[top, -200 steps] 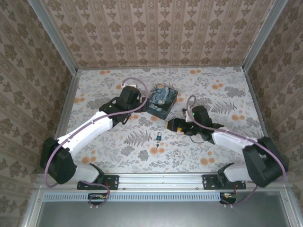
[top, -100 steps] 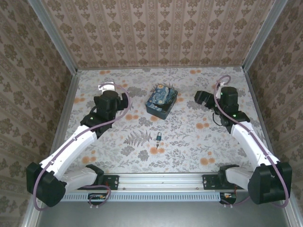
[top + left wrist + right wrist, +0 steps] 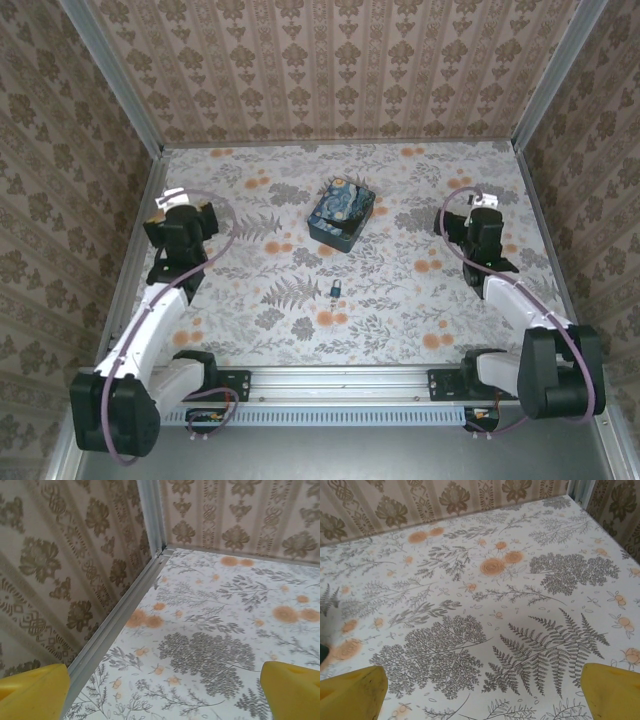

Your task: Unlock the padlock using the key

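Padlock (image 3: pixel 336 291), tiny and bluish-teal, lying near the middle of the floral worktop (image 3: pixel 420 310), on the arm-base side of the painted blue-and-yellow box (image 3: pixel 342 216) and apart from it. We see the left tool (image 3: pixel 160 690) close to the left wall and the right tool (image 3: pixel 480 690) close to the right wall, each well apart from the padlock. Both tools stand wide open and hold nothing, their yellow fingertips (image 3: pixel 32 692) spread, with patterned worktop showing between them.

Swirly blue-and-yellow box (image 3: pixel 342 216), perhaps tin, on floral table (image 3: pixel 420 310) amid patterned walls (image 3: pixel 340 70)
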Controlling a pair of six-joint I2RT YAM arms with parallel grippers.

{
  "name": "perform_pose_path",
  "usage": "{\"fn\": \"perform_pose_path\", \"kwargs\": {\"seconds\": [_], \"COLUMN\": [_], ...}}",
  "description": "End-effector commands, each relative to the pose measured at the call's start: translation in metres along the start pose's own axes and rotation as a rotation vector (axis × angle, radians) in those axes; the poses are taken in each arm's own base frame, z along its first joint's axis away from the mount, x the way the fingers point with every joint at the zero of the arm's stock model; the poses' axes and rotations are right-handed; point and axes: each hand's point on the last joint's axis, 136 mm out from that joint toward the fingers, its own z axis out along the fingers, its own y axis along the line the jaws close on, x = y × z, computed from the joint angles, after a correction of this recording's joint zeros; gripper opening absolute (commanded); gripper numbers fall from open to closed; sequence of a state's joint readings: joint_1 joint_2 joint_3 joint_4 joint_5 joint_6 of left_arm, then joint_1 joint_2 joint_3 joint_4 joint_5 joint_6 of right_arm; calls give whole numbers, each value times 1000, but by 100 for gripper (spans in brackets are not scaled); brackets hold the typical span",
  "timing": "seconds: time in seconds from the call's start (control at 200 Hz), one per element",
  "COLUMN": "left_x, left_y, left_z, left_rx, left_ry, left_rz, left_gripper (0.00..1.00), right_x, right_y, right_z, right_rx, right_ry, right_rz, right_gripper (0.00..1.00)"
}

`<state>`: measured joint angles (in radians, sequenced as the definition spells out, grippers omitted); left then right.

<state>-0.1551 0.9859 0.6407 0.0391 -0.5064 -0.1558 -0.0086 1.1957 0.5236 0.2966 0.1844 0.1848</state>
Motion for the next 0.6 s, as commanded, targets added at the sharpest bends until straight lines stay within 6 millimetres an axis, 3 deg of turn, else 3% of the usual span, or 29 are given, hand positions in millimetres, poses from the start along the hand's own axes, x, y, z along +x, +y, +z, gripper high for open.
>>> {"fn": "perform_pose_path", "kwargs": {"seconds": [0.0, 0.17, 0.275, 0.415, 0.595], "left_x": [7, 44, 55, 69, 91], "left_y": [-5, -10, -18, -31, -40], "left_z": [6, 29, 42, 57, 67], "left_rx": [71, 68, 89, 151, 187], "left_ry": [-33, -48, -69, -79, -97], "left_rz": [-7, 70, 83, 119, 124], "left_gripper": [100, 100, 100, 100, 100], "right_x": [-20, 3, 9, 34, 36], "right_y": [4, 5, 7, 17, 29], "right_z": [6, 19, 20, 27, 35], "right_rx": [-14, -18, -43, -116, -167], "right_ry": [-122, -124, -171, -191, -143], "right_rz": [-7, -57, -60, -91, -128], "right_gripper": [99, 100, 100, 99, 100]}}
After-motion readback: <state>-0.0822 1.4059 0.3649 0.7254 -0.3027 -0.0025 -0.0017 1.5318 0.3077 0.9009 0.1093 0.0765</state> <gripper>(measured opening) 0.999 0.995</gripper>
